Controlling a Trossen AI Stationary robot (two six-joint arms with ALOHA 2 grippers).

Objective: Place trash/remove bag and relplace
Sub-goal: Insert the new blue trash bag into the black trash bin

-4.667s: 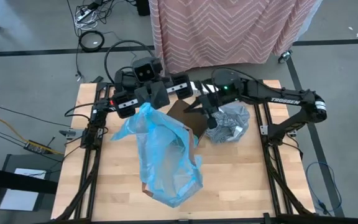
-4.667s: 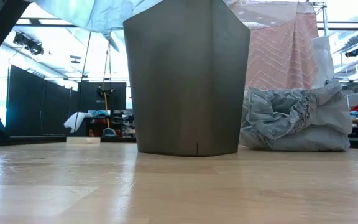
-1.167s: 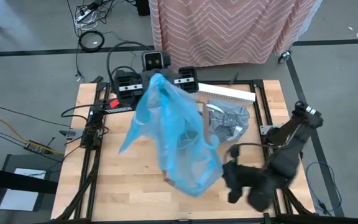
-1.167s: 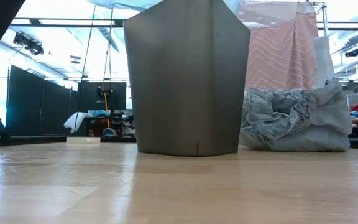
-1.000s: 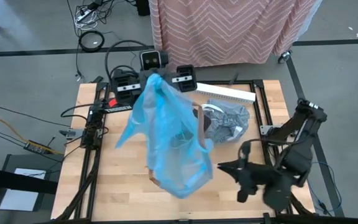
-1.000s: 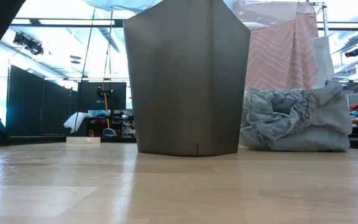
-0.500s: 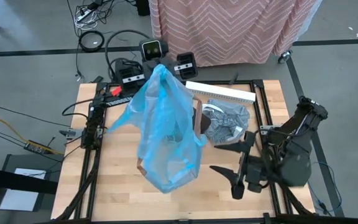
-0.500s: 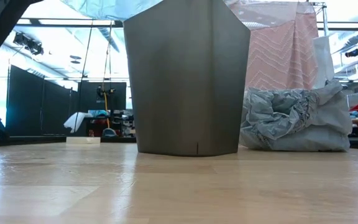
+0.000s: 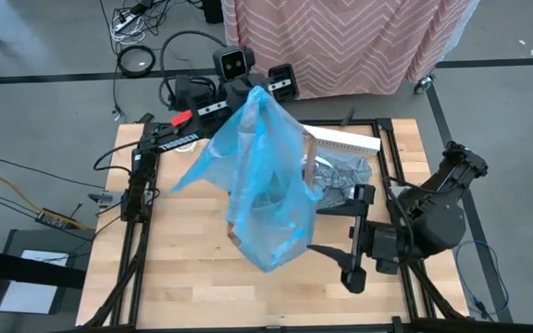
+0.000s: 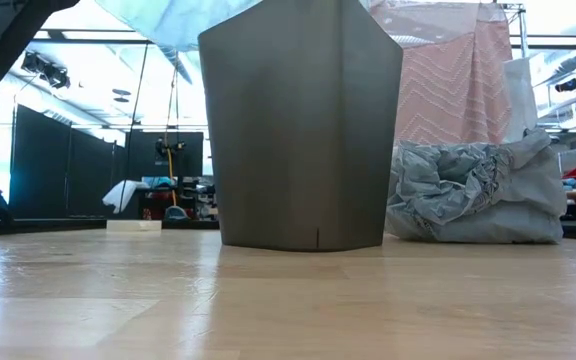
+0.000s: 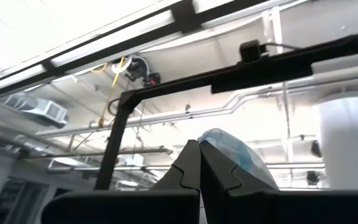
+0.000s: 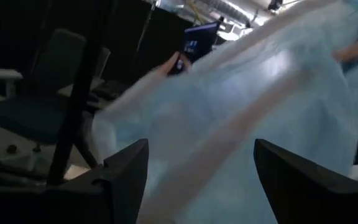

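Observation:
My left gripper (image 9: 254, 92) is raised over the table's far middle, shut on the top of a bright blue plastic bag (image 9: 266, 180). That bag drapes down over the grey bin (image 10: 301, 125), hiding its mouth from above. The bag, a crumpled grey liner (image 9: 342, 176), rests on its bottom on the table just right of the bin (image 10: 478, 195). My right gripper (image 9: 315, 228) is open at the blue bag's right side, fingers level and pointing toward it; in the right wrist view the blue bag (image 12: 229, 118) fills the space ahead. The trash is hidden. My left gripper pinches a bunched tip of the blue bag's top (image 11: 227, 148) between its two shut fingers, which slant upward. The bag hangs slack below the hold, and its lower part lies over the bin.
A long white box (image 9: 340, 140) lies at the table's far edge behind the grey liner. Black frame rails (image 9: 142, 213) run along the left and right edges. Bare wood lies near the front edge (image 9: 192, 287). A pink patterned cloth (image 9: 340, 42) hangs beyond the table.
My right gripper has risen from near the table's middle by the bin, turned level, opened wide and moved right and toward the near edge. My left gripper has swung toward the table's right and far edge with the bag's top, and the bag's hanging body has swayed with it.

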